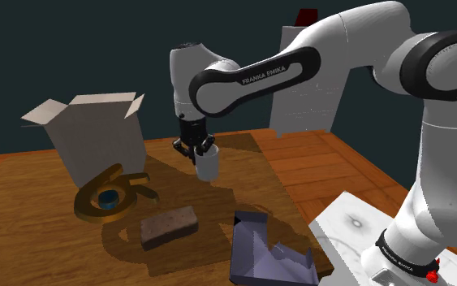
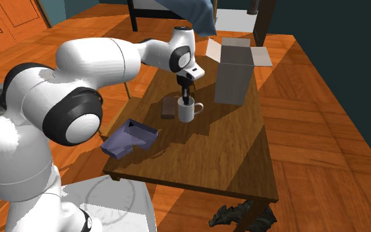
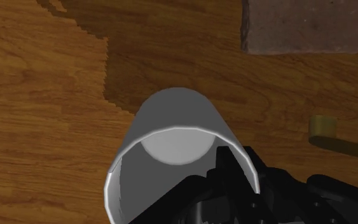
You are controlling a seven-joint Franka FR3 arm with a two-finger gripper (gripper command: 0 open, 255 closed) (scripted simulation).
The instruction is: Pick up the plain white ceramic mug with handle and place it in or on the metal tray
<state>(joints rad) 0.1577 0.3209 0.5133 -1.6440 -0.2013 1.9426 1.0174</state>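
The white mug (image 1: 207, 166) is upright near the middle of the wooden table (image 1: 23, 236), its handle toward the second exterior view's right. My black gripper (image 1: 204, 151) comes down from above and is shut on the mug's rim, one finger inside the mug (image 3: 171, 121) and one outside. Whether the mug (image 2: 187, 112) rests on the table or hangs just above it cannot be told. The metal tray (image 1: 259, 253) is a bluish-grey open box with raised sides. It lies at the table's near corner by the stand, well apart from the mug, with the tray (image 2: 131, 137) empty.
A brown brick-like block (image 1: 170, 227) lies left of the tray in the shoulder view. A gold 6-shaped ornament (image 1: 109, 195) sits to the shoulder view's left. An open cardboard box (image 1: 97, 138) stands at the back. A dark object (image 2: 240, 214) lies on the floor.
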